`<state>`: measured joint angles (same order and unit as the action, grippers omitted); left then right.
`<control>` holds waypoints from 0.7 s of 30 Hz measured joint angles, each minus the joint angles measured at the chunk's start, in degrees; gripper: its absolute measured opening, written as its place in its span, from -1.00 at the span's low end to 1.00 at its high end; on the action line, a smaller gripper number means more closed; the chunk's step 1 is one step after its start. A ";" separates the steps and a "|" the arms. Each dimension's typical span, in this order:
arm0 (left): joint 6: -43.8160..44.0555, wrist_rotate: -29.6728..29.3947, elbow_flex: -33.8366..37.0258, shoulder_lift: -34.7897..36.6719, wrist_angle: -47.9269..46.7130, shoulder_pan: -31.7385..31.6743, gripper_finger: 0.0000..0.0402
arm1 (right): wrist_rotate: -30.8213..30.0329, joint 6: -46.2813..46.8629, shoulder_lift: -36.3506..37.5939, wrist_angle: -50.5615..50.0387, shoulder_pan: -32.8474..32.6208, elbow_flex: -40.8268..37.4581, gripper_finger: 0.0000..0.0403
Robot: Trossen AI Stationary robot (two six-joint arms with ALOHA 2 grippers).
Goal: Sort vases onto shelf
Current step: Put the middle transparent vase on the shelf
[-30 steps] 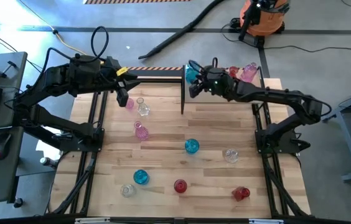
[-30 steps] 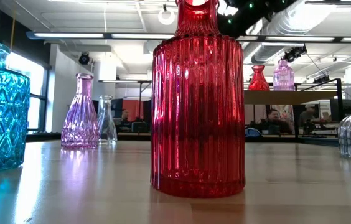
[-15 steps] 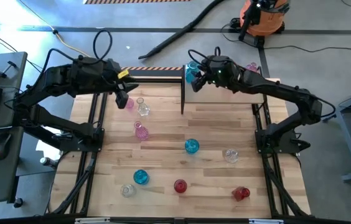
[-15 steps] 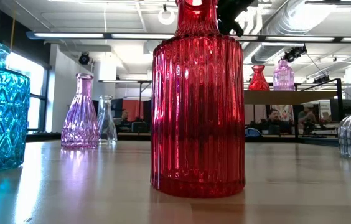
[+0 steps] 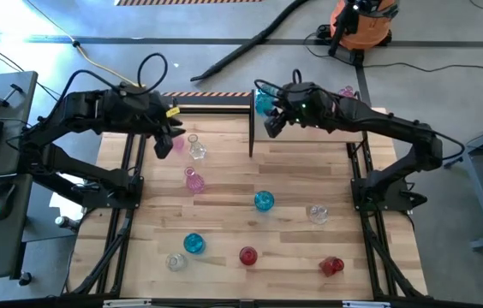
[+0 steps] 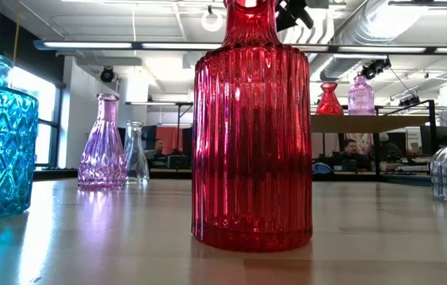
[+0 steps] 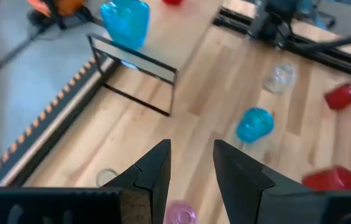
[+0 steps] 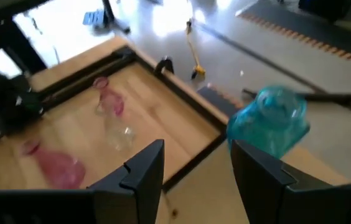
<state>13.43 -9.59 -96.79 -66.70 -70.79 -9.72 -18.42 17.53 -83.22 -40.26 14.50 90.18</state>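
A blue vase [image 5: 263, 101] [image 8: 274, 121] stands upright at the left end of the shelf [image 5: 375, 114], where a red vase [image 5: 322, 98] and a pink vase [image 5: 344, 92] also stand. My right gripper [image 5: 271, 124] [image 8: 197, 149] hovers open just short of the blue vase, with nothing between its fingers. At the table's far left my left gripper [image 5: 164, 145] [image 7: 191, 149] is open, tipped down over a pink vase [image 5: 178, 144] [image 7: 181, 214] that stands on the table. Other vases stand or lie loose on the table.
A bare black frame [image 5: 216, 104] [image 7: 135, 65] stands at the far edge between the two grippers. A clear vase [image 5: 197, 151] and another pink one [image 5: 193, 180] stand close to my left gripper. Blue [image 5: 263, 201], clear [image 5: 317, 212] and red [image 5: 247, 255] vases dot the near half.
My right gripper has risen beside the blue vase and tipped further down, still open; the vase has stayed where it was. My left gripper has tipped further down over the pink vase without shifting its place.
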 joint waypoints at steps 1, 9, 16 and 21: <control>0.00 0.62 0.04 0.02 -0.35 0.20 -0.44 | 0.01 0.73 0.00 -2.19 -0.60 0.70 -0.18; -0.02 2.02 4.64 0.13 -1.11 2.56 -0.44 | 1.13 10.77 0.10 -22.03 -4.73 4.62 -0.18; -0.04 2.02 9.09 0.08 -1.41 4.85 -0.44 | 2.42 20.21 0.17 -33.19 -10.28 4.63 -0.18; 0.00 2.02 11.47 0.02 -1.36 6.45 -0.44 | 2.41 27.47 0.17 -39.07 -15.50 4.63 -0.18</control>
<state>13.43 -7.57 -85.33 -66.67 -72.15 -3.27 -16.01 45.00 -83.05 -79.33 -1.00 94.80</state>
